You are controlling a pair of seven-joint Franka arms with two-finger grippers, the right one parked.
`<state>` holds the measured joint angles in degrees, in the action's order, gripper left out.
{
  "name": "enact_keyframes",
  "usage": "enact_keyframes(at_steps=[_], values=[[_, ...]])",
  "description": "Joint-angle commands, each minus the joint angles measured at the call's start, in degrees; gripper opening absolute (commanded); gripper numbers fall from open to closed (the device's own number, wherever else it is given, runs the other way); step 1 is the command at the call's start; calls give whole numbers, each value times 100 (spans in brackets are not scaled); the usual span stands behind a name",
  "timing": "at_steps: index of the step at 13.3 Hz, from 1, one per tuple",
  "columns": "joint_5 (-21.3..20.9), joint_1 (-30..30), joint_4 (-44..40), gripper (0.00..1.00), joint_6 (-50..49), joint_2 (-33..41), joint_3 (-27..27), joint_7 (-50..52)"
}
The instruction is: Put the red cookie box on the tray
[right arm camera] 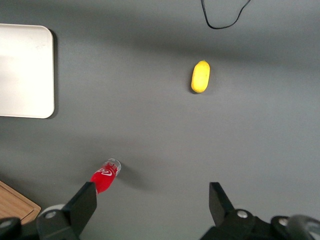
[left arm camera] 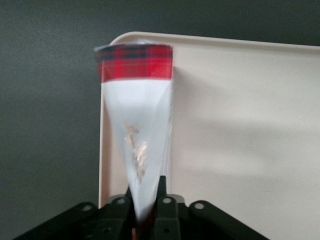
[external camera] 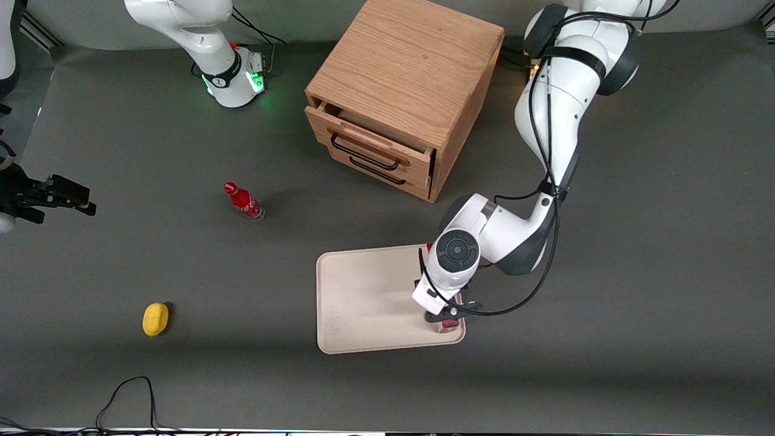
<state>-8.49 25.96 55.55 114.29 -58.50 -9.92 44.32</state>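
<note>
Black cable (external camera: 130, 393): loops on the grey surface (external camera: 636, 339) in the lower left of the front frame, nearest that camera and well apart from the work.

Yellow object (external camera: 155, 318): lies on the surface in the lower left of the front frame, toward the parked arm's end, not involved.

Tray (external camera: 363, 303): cream, low-rimmed, in the lower middle of the front frame, nearer the front camera than the wooden cabinet (external camera: 402, 91); its bare floor gives room to set something down flat.

Red cookie box (left arm camera: 136, 135): over the tray's edge strip on the working arm's side, running along that rim; the wrist view shows its white panel with a red tartan end pointing away from the camera. In the front view only slivers of red show past the wrist. I cannot tell whether it already rests on the tray floor.

End effector (left arm camera: 146, 200): closed narrowly around the middle of the box, one finger on each long face, so the box reaches out on both sides of the fingers. This grip on the narrow faces probably keeps the carton aligned with the tray's rim.

Task stage: judged to be at placement, release not yet made.

Small red bottle (external camera: 243, 201): stands apart in the left middle of the front frame.
</note>
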Motion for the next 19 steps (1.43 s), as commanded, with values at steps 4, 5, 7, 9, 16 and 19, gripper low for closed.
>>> enact_keyframes(at_steps=[4,5,7,9,16,19], values=[[-109,-21,227,100,-993,793,61,-81],[-92,-39,472,100,-1240,1240,52,-81],[5,-144,1575,100,-1331,2337,26,-64],[180,-458,2772,100,-1321,3532,-27,-107],[612,-1830,4375,100,-2322,5926,182,-2591],[716,-2822,4517,100,-2718,6394,289,-3874]])
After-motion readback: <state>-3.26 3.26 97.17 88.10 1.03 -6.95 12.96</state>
